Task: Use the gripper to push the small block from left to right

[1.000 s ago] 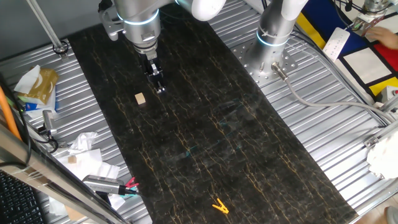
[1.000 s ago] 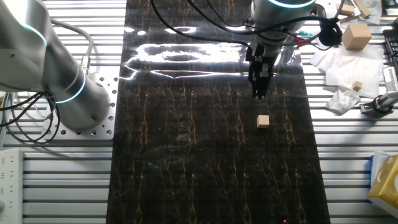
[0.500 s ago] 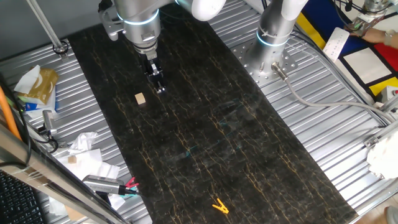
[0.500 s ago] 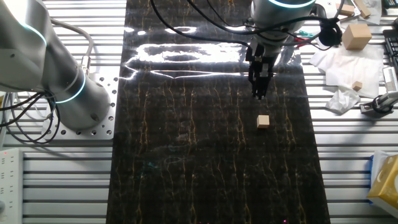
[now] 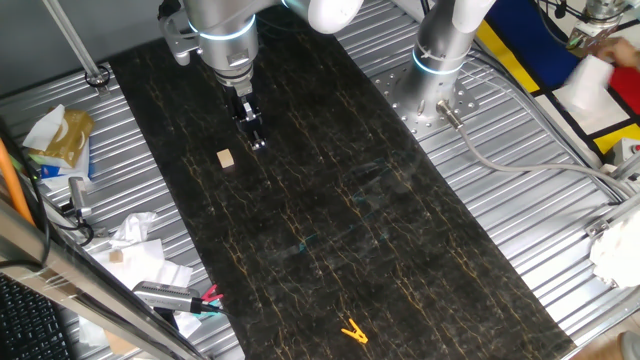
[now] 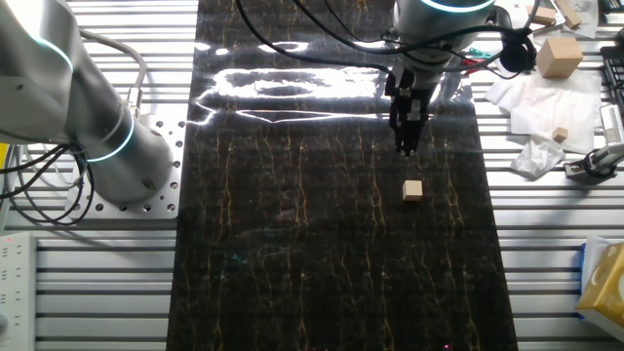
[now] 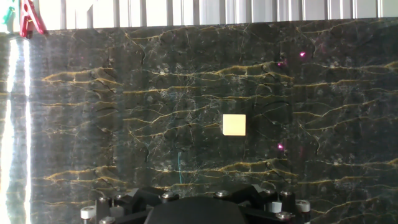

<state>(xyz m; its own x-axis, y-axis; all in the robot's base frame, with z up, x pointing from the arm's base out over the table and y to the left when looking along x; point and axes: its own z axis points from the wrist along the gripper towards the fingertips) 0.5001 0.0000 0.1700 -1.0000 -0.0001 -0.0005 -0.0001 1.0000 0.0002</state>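
Fingers (image 5: 257, 142) together above dark mat (image 5: 400, 260), near small block (image 5: 226, 158).

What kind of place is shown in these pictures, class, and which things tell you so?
Most likely a robotics lab workbench: a silver robot arm with a gripper over a dark marbled mat on a ribbed metal table, with cables alongside.

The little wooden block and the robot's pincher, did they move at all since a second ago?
No. The gripper hangs in the same spot beside the small block, not touching it, and the block has not shifted. Only a person's hand and something white moved beyond the table.
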